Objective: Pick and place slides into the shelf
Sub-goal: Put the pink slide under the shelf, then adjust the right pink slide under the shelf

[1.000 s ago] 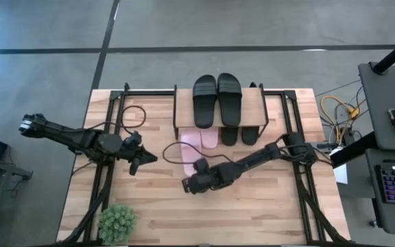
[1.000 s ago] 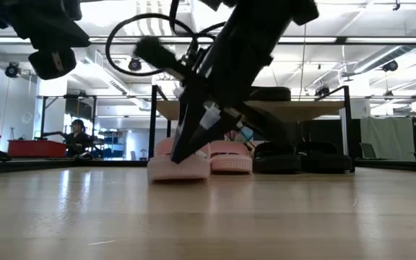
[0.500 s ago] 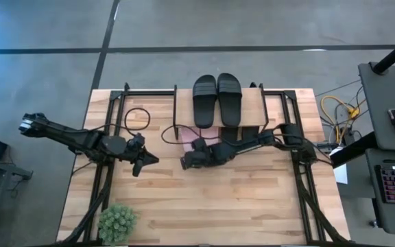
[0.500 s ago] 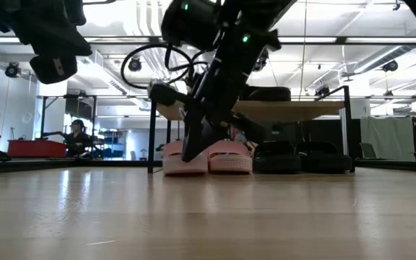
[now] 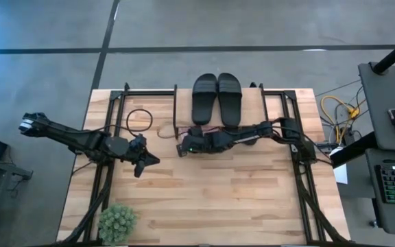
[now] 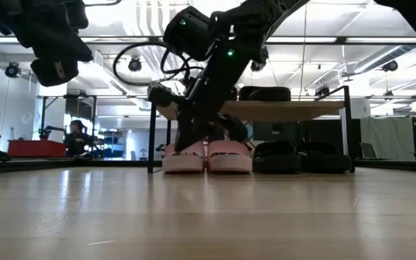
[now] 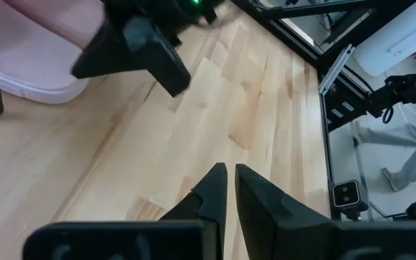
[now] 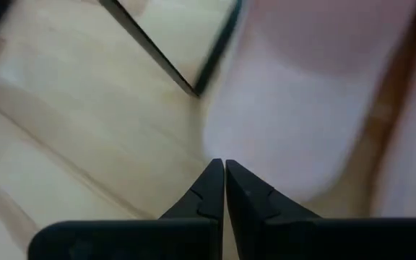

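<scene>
The shelf (image 5: 254,113) stands at the table's far middle with two black slides (image 5: 217,100) on its top board. In the low view, two pink slides (image 6: 206,157) and two black slides (image 6: 300,158) sit side by side under the shelf's board (image 6: 302,109) on the table. My right gripper (image 5: 181,147) is shut, low at the shelf's front left, against the left pink slide (image 8: 302,108). My left gripper (image 5: 152,162) is shut and hovers over bare table to the left of the shelf, touching nothing. My right gripper (image 8: 220,167) meets the left pink slide at its near end (image 8: 266,177) with the shut fingertips, slanting down from the near side. The slide lies flat on the table under the shelf, next to a shelf leg (image 8: 150,50).
A green plant (image 5: 117,221) stands at the near left corner. A black cable loop (image 5: 139,118) lies left of the shelf. Black metal frames (image 5: 108,137) run along both table sides. The near half of the table is bare wood. A person (image 6: 76,134) sits far off in the room.
My right gripper has moved toward the far edge and the shelf, staying shut, and has pushed the left pink slide along the table from in front of the shelf to under its board, beside the other pink slide.
</scene>
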### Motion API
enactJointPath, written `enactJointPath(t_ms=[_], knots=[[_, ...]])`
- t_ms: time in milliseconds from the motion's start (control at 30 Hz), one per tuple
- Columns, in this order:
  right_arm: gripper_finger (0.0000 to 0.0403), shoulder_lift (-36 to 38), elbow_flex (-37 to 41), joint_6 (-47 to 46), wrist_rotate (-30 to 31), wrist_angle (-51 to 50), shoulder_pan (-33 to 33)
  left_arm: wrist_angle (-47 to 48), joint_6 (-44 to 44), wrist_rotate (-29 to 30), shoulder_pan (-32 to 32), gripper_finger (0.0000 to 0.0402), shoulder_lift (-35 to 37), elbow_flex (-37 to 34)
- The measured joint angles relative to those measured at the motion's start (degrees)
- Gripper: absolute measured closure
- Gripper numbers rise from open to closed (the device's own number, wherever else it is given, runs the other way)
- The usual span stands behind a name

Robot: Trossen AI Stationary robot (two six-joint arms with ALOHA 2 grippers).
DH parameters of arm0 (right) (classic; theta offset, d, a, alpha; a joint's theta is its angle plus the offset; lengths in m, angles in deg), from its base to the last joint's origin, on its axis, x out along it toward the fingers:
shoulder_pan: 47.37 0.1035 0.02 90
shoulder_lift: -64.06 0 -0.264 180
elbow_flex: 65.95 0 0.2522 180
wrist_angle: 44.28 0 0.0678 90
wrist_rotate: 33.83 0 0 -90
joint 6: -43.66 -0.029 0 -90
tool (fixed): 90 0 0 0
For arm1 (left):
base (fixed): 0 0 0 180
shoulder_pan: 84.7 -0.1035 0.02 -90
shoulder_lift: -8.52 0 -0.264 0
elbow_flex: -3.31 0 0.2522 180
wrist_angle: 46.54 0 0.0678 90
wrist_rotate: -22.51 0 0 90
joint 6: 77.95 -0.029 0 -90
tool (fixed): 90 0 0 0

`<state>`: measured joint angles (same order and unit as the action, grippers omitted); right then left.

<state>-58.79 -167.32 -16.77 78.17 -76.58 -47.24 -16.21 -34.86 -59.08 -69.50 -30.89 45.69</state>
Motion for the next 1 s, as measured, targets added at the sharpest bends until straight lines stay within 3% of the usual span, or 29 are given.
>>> enactJointPath(t_ms=[233, 500, 667, 800, 900, 1000], knots=[[0.0394, 0.27, 0.00, 1.52, -4.29, 1.83, -0.31, -1.10, 0.00, -0.02, 0.00, 0.0386, -0.87, 0.00], [0.0394, 1.73, -1.66, 0.06, -2.04, -1.36, 8.46, -1.30, -0.04, -0.02, 0.00, 0.0386, -1.24, 0.00], [0.0394, 1.84, -2.06, -18.61, 6.20, -16.13, 14.71, -1.38, -0.47, -0.02, 0.00, 0.0386, -1.40, 0.00], [0.0394, 1.84, -0.25, -33.62, 6.77, -28.62, 16.46, -1.50, -0.57, -0.02, -0.02, 0.0386, -1.64, 0.00], [0.0394, 1.84, 1.32, -35.53, 6.66, -31.36, 15.73, -1.52, -1.62, -0.02, -0.01, 0.0386, -1.89, 0.00], [0.0394, 1.84, 2.86, -30.51, 5.04, -27.86, 13.69, -1.68, -1.79, -0.01, -0.01, 0.0386, -2.08, 0.00]])
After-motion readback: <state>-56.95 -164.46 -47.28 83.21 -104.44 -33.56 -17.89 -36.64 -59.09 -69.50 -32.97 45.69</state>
